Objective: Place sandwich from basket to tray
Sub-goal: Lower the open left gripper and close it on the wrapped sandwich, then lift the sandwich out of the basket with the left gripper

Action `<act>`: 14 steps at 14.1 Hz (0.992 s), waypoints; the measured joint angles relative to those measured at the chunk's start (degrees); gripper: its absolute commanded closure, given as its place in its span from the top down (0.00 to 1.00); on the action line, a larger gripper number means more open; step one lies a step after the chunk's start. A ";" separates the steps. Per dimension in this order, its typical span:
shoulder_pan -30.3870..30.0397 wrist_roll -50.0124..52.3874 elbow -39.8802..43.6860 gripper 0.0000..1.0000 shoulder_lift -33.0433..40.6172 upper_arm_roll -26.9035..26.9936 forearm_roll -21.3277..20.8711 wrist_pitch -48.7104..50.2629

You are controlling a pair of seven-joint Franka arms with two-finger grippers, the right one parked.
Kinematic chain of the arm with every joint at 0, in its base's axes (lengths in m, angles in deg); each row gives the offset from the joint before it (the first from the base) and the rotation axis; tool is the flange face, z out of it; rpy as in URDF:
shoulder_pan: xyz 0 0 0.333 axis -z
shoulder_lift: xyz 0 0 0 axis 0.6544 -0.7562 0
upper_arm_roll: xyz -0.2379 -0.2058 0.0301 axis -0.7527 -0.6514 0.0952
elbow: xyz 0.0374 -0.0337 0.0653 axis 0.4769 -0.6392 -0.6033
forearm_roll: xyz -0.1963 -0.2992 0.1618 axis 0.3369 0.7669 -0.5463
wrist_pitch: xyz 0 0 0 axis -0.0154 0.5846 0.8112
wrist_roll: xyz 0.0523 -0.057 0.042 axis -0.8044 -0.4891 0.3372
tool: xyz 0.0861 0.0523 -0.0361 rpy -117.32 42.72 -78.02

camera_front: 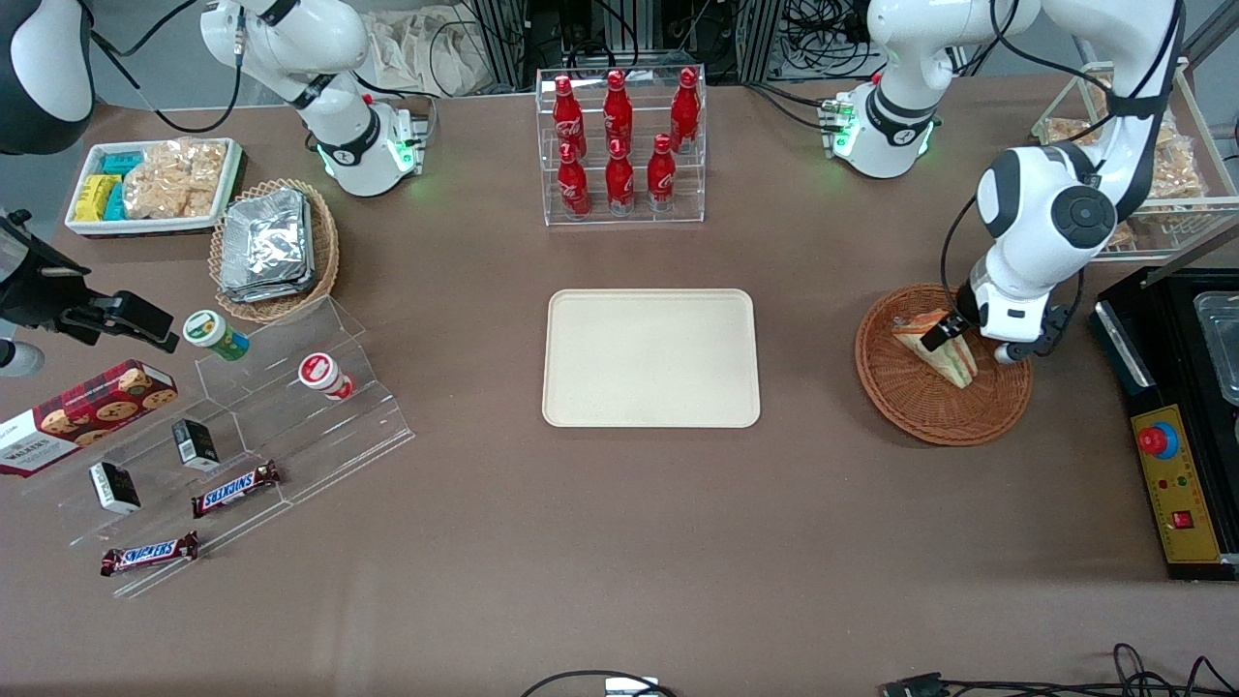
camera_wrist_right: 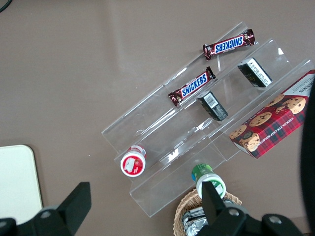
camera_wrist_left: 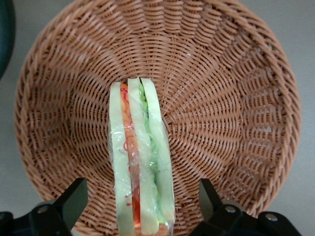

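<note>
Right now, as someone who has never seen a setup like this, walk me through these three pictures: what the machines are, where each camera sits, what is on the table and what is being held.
Two white robot arms stand at a brown table. The front view looks across the table at them. The other two pictures come from cameras on each arm's wrist, looking down past its two black fingers.

The working arm's gripper is above the round reddish-brown basket. Its wrist camera shows the fingers open, one on each side of the wrapped wedge sandwich, not yet squeezing it. So nothing is held yet.

In the middle of the table lies the cream tray, where the sandwich is meant to go. Farther from the front camera stands a clear rack of red bottles. Toward the parked arm's end are foil packets in a lighter basket, Snickers bars and a cookie box.
</note>
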 measured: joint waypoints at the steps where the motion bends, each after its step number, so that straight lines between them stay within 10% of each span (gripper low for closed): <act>1: 0.00 0.28 -0.53 1.00 -0.67 0.00 0.00 -1.41; 4: 0.00 0.57 -1.83 0.93 -2.35 0.00 0.00 -4.88; 8: 0.00 0.63 -2.66 0.03 -3.38 0.00 0.00 -6.73; 14: 0.02 0.32 -1.79 0.00 -2.03 -0.01 -0.03 -4.36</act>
